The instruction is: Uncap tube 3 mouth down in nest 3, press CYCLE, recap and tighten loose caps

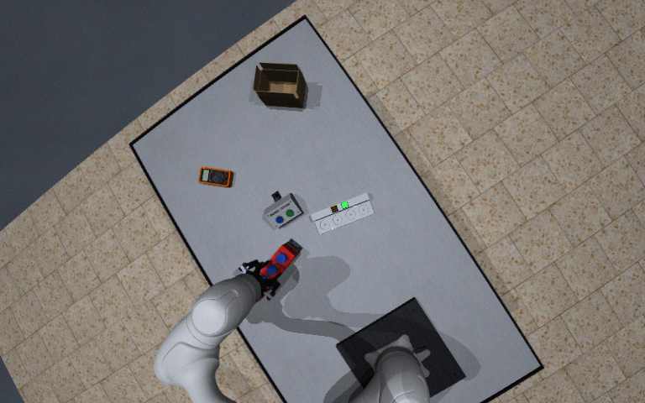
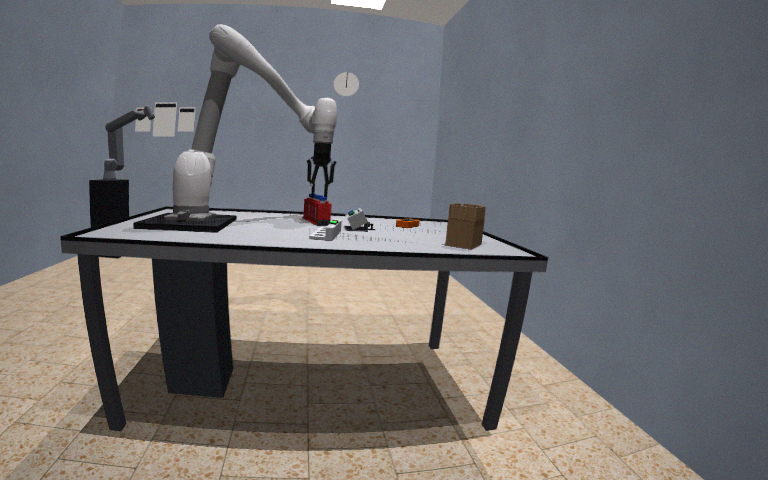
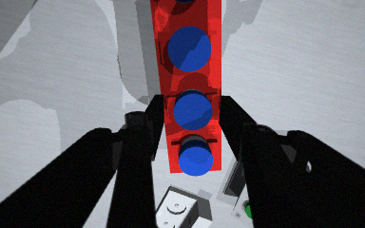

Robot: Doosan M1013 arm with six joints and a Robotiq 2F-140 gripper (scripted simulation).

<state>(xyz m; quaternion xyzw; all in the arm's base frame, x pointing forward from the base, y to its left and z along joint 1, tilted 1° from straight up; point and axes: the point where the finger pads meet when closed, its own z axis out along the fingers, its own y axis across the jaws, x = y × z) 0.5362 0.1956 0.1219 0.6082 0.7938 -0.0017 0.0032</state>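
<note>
The red decapping station (image 1: 281, 260) stands on the table with all its blue caps on; it also shows in the exterior view (image 2: 317, 210). In the wrist view the station (image 3: 190, 81) runs up the middle. My gripper (image 3: 191, 108) is right above it and open. Its fingers stand on either side of the second cap from the near end (image 3: 192, 110), with a small gap on each side. The white cap tray (image 1: 341, 213) has all its nests empty, and its green lamp (image 1: 344, 204) is lit. The key housing (image 1: 284, 212) shows the blue key (image 1: 279, 219) and the green key (image 1: 289, 213).
An open cardboard box (image 1: 280, 85) stands at the far end of the table. An orange multimeter (image 1: 216, 176) lies near the left edge. The arm's black base plate (image 1: 401, 347) is at the near end.
</note>
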